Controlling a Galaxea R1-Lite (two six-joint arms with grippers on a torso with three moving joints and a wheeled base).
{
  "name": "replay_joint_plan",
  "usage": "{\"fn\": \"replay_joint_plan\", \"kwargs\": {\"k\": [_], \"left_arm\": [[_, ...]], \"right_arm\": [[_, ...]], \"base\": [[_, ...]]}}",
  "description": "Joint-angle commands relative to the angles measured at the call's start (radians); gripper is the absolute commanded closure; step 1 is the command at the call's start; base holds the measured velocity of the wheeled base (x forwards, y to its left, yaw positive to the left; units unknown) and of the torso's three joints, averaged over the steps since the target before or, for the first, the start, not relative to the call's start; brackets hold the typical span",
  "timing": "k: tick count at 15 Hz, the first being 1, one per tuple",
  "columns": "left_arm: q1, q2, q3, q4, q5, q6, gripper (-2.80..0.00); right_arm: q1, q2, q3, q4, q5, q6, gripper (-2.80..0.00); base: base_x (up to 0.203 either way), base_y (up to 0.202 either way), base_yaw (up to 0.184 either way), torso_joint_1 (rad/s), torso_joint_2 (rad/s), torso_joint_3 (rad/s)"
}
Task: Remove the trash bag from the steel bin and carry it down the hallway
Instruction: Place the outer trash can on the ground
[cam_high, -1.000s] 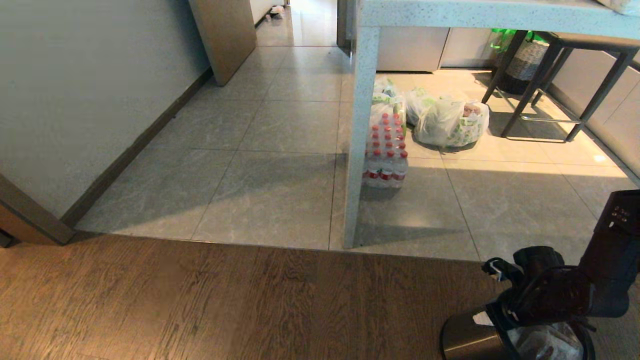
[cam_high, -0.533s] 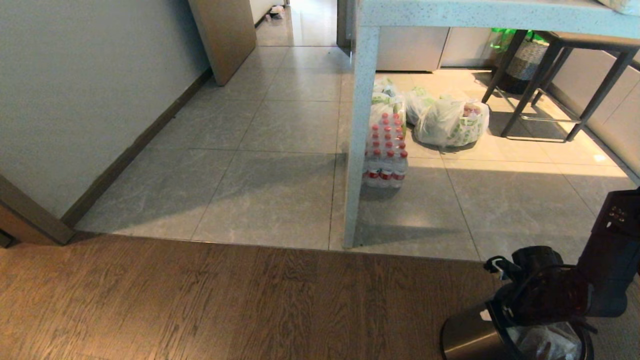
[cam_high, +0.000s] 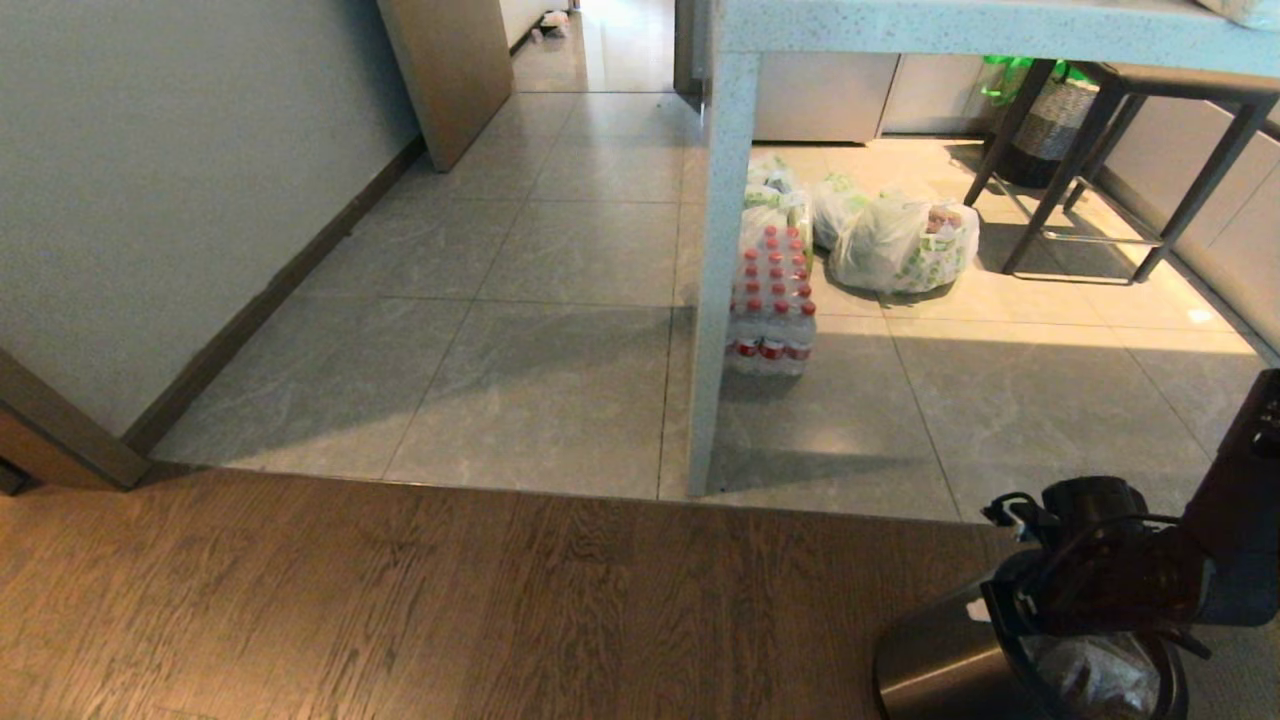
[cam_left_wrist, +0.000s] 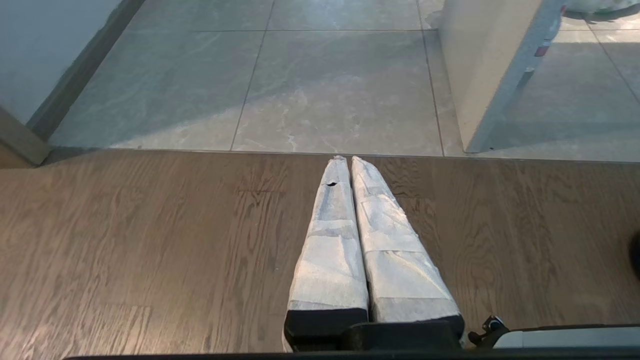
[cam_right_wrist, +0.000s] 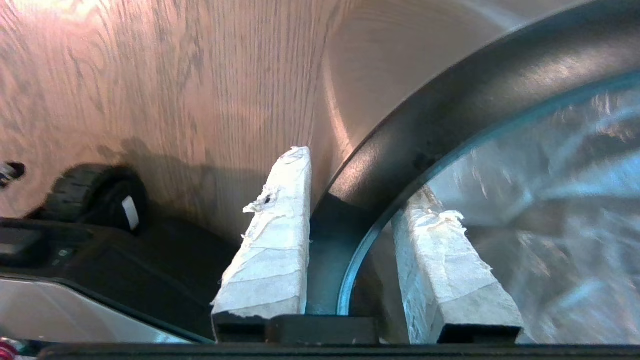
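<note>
The steel bin (cam_high: 930, 670) stands on the wood floor at the bottom right of the head view, under my right arm (cam_high: 1100, 580). Its black rim ring (cam_right_wrist: 450, 100) passes between the fingers of my right gripper (cam_right_wrist: 360, 175). One finger (cam_right_wrist: 280, 225) lies against the outside of the ring, and the other is inside, against the clear wrinkly trash bag (cam_right_wrist: 550, 175). That bag (cam_high: 1100, 680) sits inside the bin. My left gripper (cam_left_wrist: 346, 160) hangs shut and empty over the wood floor. The hallway (cam_high: 610, 40) shows as glossy tiles at the far top.
A counter leg (cam_high: 722, 270) stands mid-floor with a pack of water bottles (cam_high: 770, 310) beside it. White bags with green print (cam_high: 900, 245), stool legs (cam_high: 1090, 180) and a woven basket (cam_high: 1055, 115) lie beyond. A wall (cam_high: 150, 180) runs along the left.
My right gripper has closed down around the bin's rim ring. The wrist has shifted slightly right and up, and the bin's rim has been tugged a little with it.
</note>
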Motion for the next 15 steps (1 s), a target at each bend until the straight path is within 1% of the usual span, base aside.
{"fn": "replay_joint_plan", "kwargs": {"k": [1, 4, 10, 13, 15], "left_arm": [[0.000, 0.000, 0.002, 0.000, 0.000, 0.000, 0.00], [0.000, 0.000, 0.002, 0.000, 0.001, 0.000, 0.00], [0.000, 0.000, 0.002, 0.000, 0.001, -0.001, 0.00], [0.000, 0.000, 0.002, 0.000, 0.000, 0.000, 0.00], [0.000, 0.000, 0.002, 0.000, 0.001, -0.001, 0.00]], "right_arm": [[-0.027, -0.088, 0.010, 0.015, 0.003, -0.004, 0.00], [-0.042, -0.153, 0.037, 0.052, 0.005, -0.011, 0.00], [-0.041, -0.276, 0.070, 0.174, 0.005, -0.013, 0.00], [-0.043, -0.330, 0.075, 0.201, 0.004, -0.013, 0.00], [-0.043, -0.387, 0.091, 0.242, 0.005, -0.013, 0.00]], "base": [[0.000, 0.000, 0.000, 0.000, 0.00, 0.000], [0.000, 0.000, 0.000, 0.000, 0.00, 0.000], [0.000, 0.000, 0.000, 0.000, 0.00, 0.000], [0.000, 0.000, 0.000, 0.000, 0.00, 0.000], [0.000, 0.000, 0.000, 0.000, 0.00, 0.000]]}}
